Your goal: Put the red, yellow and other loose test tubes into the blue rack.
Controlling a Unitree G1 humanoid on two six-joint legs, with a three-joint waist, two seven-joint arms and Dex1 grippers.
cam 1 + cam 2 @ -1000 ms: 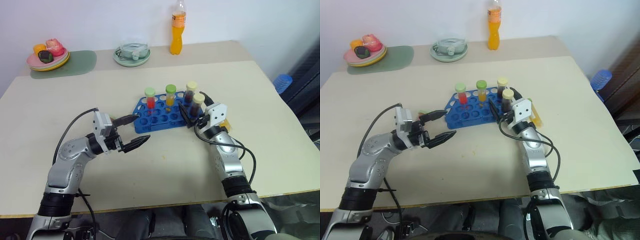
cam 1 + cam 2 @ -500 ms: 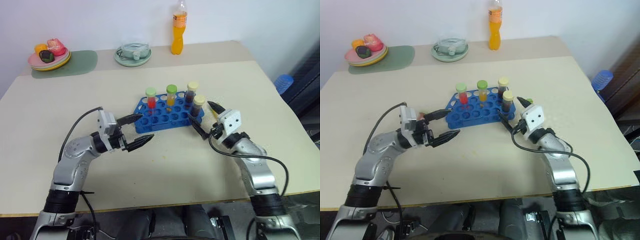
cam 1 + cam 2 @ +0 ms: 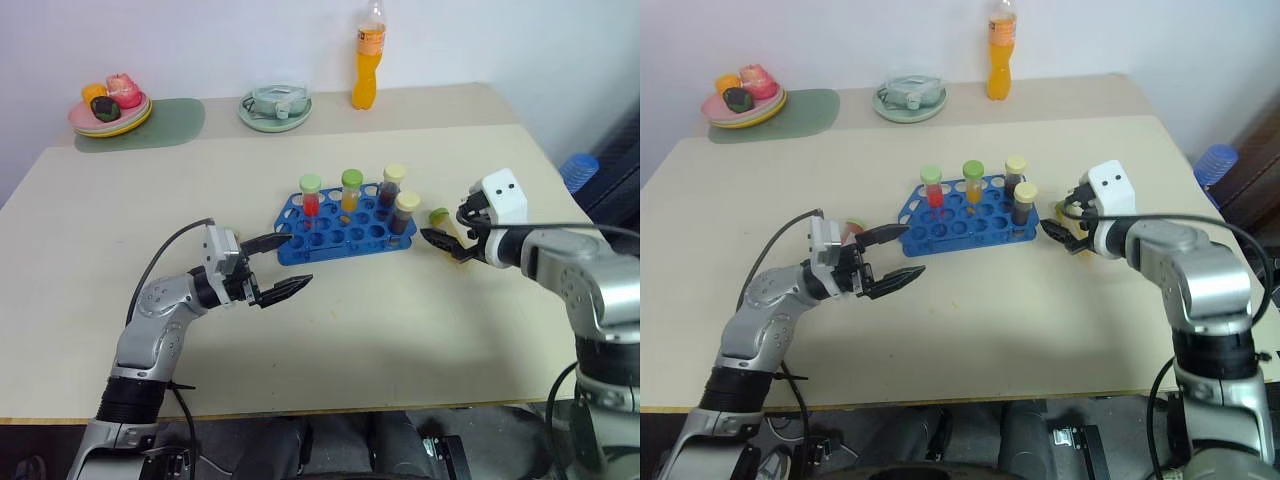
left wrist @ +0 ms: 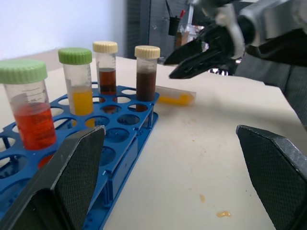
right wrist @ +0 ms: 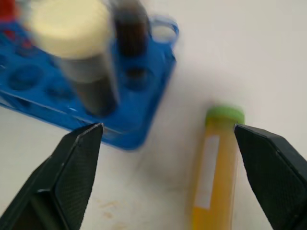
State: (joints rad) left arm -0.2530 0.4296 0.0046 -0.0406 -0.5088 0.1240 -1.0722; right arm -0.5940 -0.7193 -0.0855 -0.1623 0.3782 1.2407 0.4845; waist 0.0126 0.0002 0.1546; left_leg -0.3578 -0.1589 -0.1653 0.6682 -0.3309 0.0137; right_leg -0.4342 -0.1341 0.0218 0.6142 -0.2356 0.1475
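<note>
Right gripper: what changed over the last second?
The right gripper swung away from the blue rack to the robot's right, leaving the dark tube with a cream cap standing in the rack's near right corner. It now hangs open by a loose yellow tube lying on the table. The left gripper stayed open; the other three racked tubes stayed put.

— What's around me here?

— I stand at a wide beige table [image 3: 400,330] pushed against a plain white wall [image 3: 200,40].

— And along the far edge?

— An orange drink bottle [image 3: 367,62], a pale green round dish [image 3: 275,106], and a plate of toy food [image 3: 110,103] on a grey-green mat [image 3: 165,122].

— To my right?

— A blue object [image 3: 580,168] on the floor beside dark furniture.
</note>
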